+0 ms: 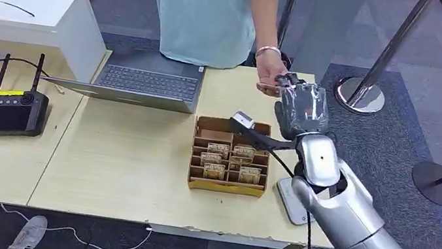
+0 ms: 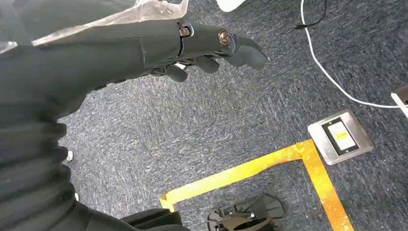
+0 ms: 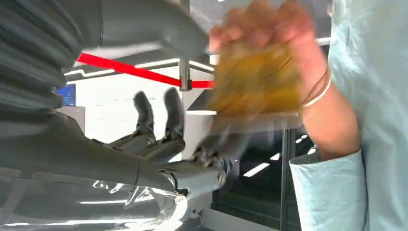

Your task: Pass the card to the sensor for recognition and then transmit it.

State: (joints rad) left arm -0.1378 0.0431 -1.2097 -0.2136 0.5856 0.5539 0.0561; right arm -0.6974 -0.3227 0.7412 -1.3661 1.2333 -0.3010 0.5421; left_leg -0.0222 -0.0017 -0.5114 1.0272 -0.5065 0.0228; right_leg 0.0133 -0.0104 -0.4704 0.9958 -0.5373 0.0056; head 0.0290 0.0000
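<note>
Laptop (image 1: 145, 80) behind card box (image 1: 230, 157) — controller (image 1: 9, 111) far left

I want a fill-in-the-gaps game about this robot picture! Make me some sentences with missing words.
1. The robot's right hand reaches toward a person's ____.
2. The open laptop is grey, and the box of cards beside it is ____.
3. A pair of ____ lies on the white box.
4. The left hand hangs above a floor marked with ____ tape.

Missing words: hand; brown; glasses; yellow

person's hand (image 1: 269, 79) blocks right hand (image 1: 300, 106) ahead.
</note>
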